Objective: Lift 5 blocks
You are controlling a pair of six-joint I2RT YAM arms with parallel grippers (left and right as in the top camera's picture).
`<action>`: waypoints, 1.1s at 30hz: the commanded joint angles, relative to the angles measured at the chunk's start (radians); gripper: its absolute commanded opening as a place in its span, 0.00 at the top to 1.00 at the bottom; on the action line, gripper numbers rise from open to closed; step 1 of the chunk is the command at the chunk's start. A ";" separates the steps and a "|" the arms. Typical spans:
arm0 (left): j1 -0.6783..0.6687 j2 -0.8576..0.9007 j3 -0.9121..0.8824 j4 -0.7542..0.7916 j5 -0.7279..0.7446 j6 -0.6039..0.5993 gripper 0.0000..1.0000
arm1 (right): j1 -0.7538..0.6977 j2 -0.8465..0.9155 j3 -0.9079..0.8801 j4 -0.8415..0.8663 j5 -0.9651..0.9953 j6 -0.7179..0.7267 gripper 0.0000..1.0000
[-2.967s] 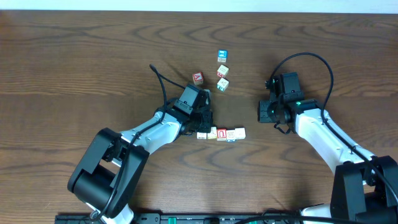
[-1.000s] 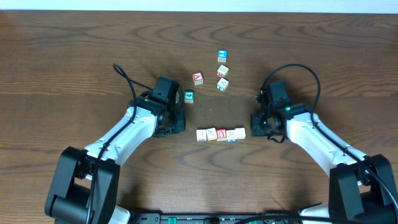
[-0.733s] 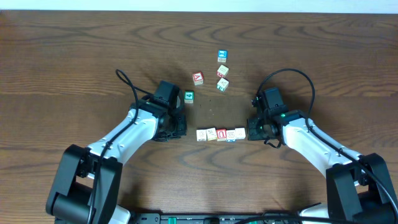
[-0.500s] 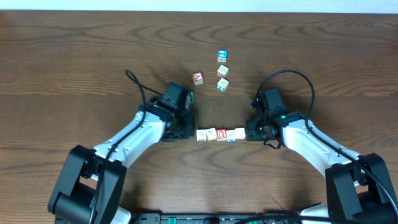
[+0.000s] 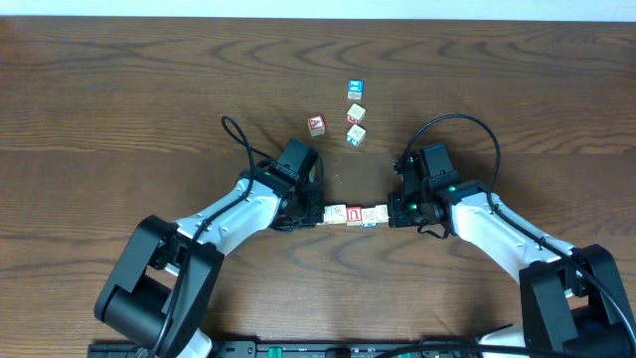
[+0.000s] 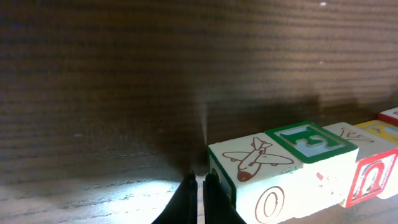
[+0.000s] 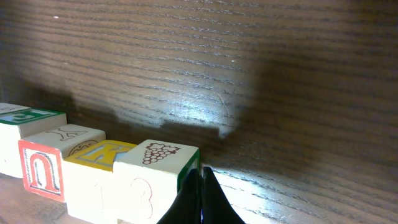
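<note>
**Item inspected.** The five blocks (image 5: 354, 214) lie in one straight row, face to face, directly between the two grippers. The left gripper (image 5: 304, 212) stands at one end of the row and the right gripper (image 5: 397, 211) at the other. Both are clenched, with nothing between their fingers.

**Overhead view.** This view alone gives the whole layout. However, the gripper bodies cover the fingertips and most of the end block on the left gripper's side.

**Left wrist view.** The closed fingers (image 6: 180, 205) show here. The airplane block (image 6: 249, 163) sits immediately to their right; whether they touch it or stop just short cannot be told. Past it along the row come the green "E" block (image 6: 306, 140) and the red "n" block (image 6: 373, 177).

**Right wrist view.** The closed fingers (image 7: 185, 208) have the grape block (image 7: 163, 163) close on their left. The yellow-topped block (image 7: 102, 152) comes next along the row.

**Loose items, overhead only.** These lie beyond both grippers, on the side away from the arm bases and well apart from the row:
- a red "A" cube (image 5: 316, 124)
- a blue-faced cube (image 5: 354, 89)
- a pale cube (image 5: 356, 113)
- a green-edged cube (image 5: 355, 134)

**Surface.** The table (image 5: 119, 99) is dark wood grain. Both wrist views show a bright patch of glare on it near the fingertips. A pale strip (image 5: 318, 8) runs along its far edge.
</note>
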 commanded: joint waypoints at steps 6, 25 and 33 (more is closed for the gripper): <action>-0.001 0.006 -0.008 0.026 0.002 -0.023 0.93 | 0.033 0.002 -0.007 0.012 -0.024 -0.016 0.99; -0.012 0.006 -0.008 0.029 0.002 0.002 0.93 | 0.036 0.002 -0.007 0.019 -0.042 -0.005 0.99; -0.013 0.006 -0.008 0.035 0.034 0.024 0.93 | 0.036 0.002 -0.007 0.048 -0.161 -0.004 0.99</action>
